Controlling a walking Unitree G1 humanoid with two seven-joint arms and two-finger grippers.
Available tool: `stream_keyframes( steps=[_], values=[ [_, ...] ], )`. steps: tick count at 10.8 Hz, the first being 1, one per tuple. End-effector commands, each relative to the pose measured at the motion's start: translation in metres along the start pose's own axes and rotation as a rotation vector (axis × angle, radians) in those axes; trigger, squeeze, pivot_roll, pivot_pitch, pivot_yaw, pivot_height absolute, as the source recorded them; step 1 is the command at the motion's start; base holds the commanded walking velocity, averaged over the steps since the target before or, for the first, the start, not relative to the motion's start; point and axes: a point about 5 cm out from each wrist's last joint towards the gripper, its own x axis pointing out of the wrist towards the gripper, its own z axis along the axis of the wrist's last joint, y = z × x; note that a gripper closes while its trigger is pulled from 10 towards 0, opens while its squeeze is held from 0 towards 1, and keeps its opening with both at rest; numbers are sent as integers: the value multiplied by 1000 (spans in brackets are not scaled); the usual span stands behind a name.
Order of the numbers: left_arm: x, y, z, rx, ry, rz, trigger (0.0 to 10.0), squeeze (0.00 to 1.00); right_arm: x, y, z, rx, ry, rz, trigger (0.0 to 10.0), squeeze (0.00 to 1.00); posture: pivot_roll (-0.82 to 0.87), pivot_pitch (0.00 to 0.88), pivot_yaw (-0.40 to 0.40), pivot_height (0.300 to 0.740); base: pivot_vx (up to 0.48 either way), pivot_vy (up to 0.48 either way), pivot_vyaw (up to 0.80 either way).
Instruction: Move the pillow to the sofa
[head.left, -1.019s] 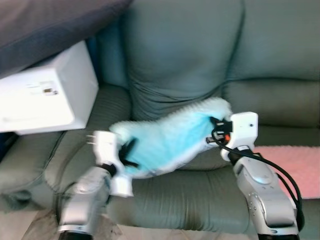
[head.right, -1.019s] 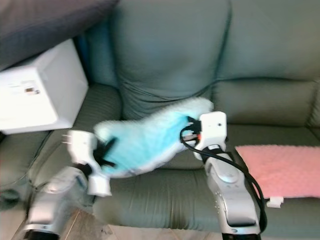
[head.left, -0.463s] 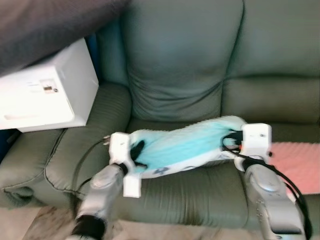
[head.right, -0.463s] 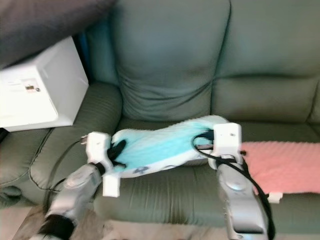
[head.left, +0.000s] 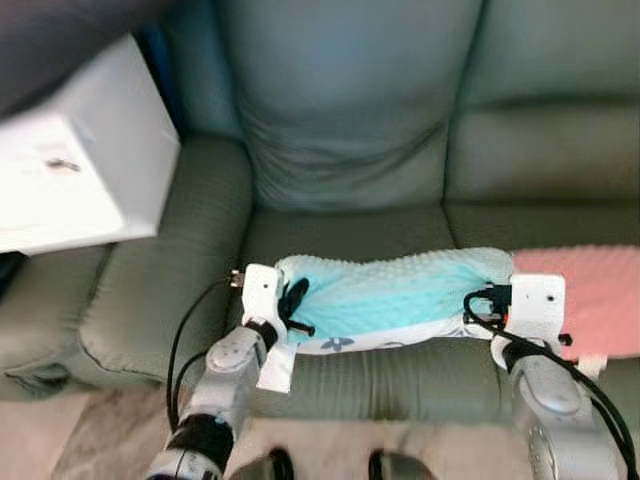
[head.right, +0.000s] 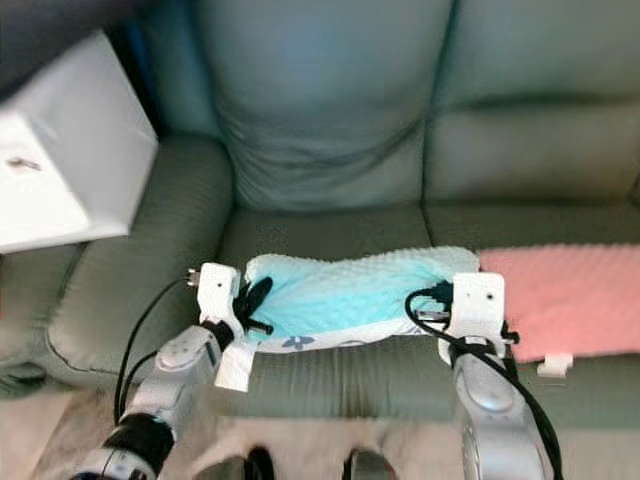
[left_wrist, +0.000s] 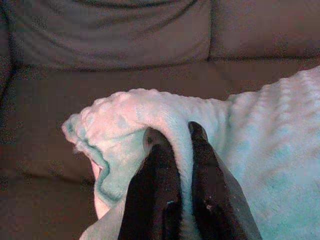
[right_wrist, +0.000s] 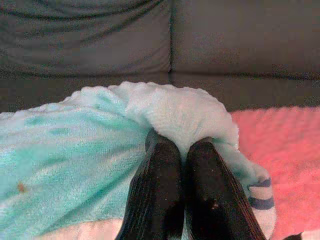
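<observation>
Teal and soft, the pillow (head.left: 390, 300) hung just above the sofa (head.left: 350, 150) seat, long side running nine to three. My left gripper (left_wrist: 175, 137) pinched its nine o'clock end. My right gripper (right_wrist: 182, 145) pinched the three o'clock end, touching a pink blanket (head.left: 600, 300).

A white box (head.left: 75, 160) sits at my left on the couch arm, with a small dark mark on its side. A pink blanket (head.right: 560, 300) lies flat on the seat at my right, a white tag (head.right: 553, 366) hanging at its front edge. Pale floor (head.left: 95, 455) shows below.
</observation>
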Motion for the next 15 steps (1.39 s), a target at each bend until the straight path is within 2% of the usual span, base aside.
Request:
stream_keyframes(
  steps=[1, 2, 4, 6, 7, 8, 9, 11, 13, 14, 15],
  values=[
    [-2, 10, -2, -21, -4, 50, 10000, 0, 2, -1, 0, 17, -12, 12, 10000, 0, -235, 348, 105, 740, 0, 0, 0],
    [1, 12, 7, -14, -49, 52, 10000, 0, 4, -1, 2, 16, -19, 37, 10000, 0, -231, 372, 102, 740, 0, 0, 0],
    [21, 15, 40, 5, -115, 74, 10000, 0, 24, 5, 6, 26, -26, 78, 10000, 0, -228, 409, 96, 740, 0, 0, 0],
    [37, 16, 77, -66, -216, 91, 10000, 0, 46, 12, 24, 4, -127, 103, 10000, 0, -252, 451, 99, 740, 0, 0, 0],
    [41, 16, 88, -116, -247, 84, 10000, 0, 52, 12, 32, 14, -171, 95, 10000, 0, -252, 460, 99, 740, 0, 0, 0],
    [44, 16, 100, -115, -279, 98, 10000, 0, 59, 10, 36, 20, -194, 76, 10000, 0, -250, 466, 102, 740, 0, 0, 0],
    [47, 13, 109, -126, -302, 110, 10000, 0, 67, 10, 38, 43, -223, 82, 10000, 0, -248, 475, 99, 740, 0, 0, 0],
    [47, 14, 109, -133, -320, 148, 10000, 0, 71, 16, 37, 57, -256, 101, 10000, 0, -247, 485, 93, 740, 0, 0, 0],
    [47, 14, 111, -103, -329, 185, 10000, 0, 73, 19, 35, 66, -281, 101, 10000, 0, -242, 495, 92, 740, 0, 0, 0],
    [48, 13, 112, -104, -333, 191, 10000, 671, 74, 22, 34, 76, -291, 106, 10000, 0, -237, 502, 94, 740, 0, 0, 0],
    [48, 11, 113, -111, -337, 188, 10000, 1000, 73, 26, 32, 84, -300, 111, 10000, 1000, -234, 503, 91, 740, 0, 0, 0]
  ],
)
